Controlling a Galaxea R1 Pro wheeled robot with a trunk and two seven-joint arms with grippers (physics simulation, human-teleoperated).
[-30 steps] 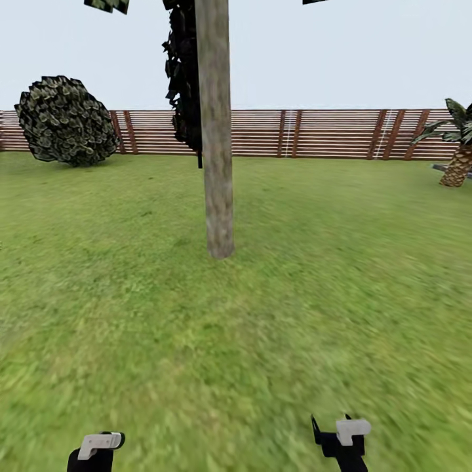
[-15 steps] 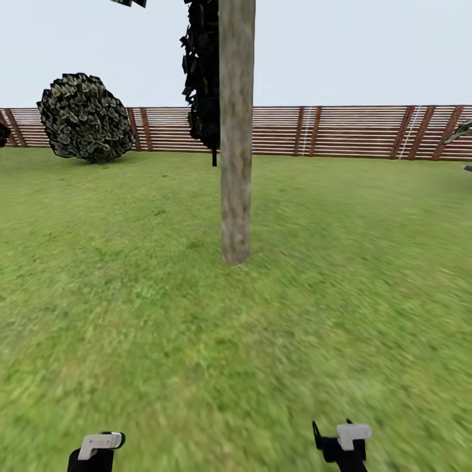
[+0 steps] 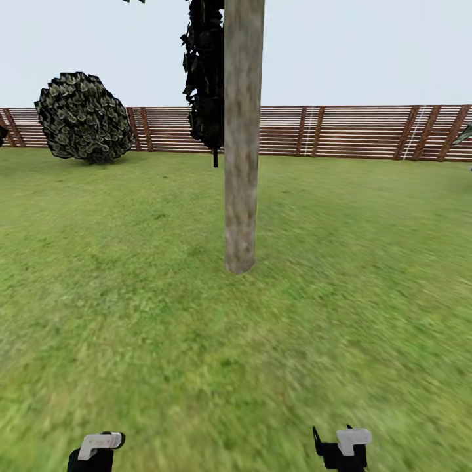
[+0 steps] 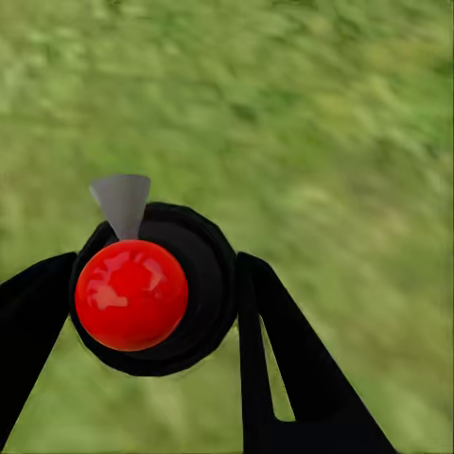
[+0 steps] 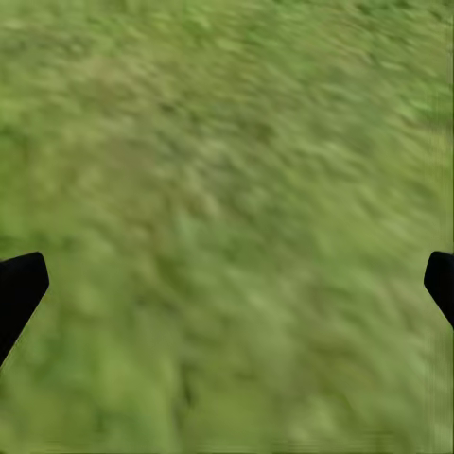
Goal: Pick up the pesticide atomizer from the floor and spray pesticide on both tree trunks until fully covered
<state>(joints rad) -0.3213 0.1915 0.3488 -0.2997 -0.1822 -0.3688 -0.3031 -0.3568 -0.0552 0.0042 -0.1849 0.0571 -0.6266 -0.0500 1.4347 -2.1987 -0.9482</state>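
The pesticide atomizer (image 4: 132, 293), a black bottle with a round red top and a small grey nozzle, sits between the black fingers of my left gripper (image 4: 142, 288), which is shut on it over the grass. One tree trunk (image 3: 241, 164), pale grey-brown and mottled, rises from the garden lawn (image 3: 131, 295) straight ahead, a few steps beyond both arms. My left gripper (image 3: 98, 448) shows low at the left of the head view. My right gripper (image 3: 344, 446) is low at the right, and its wrist view shows it open (image 5: 227, 284) over bare grass.
A narrow black columnar tree (image 3: 206, 72) stands just behind the trunk. A round dark shrub (image 3: 84, 118) grows at the far left by the brown slatted fence (image 3: 341, 131). Grass stretches wide on both sides of the trunk.
The whole head view has shifted: the trunk now shows further right and a little larger and nearer, and the palm at the right edge has mostly left the view. Both arms hold the same pose.
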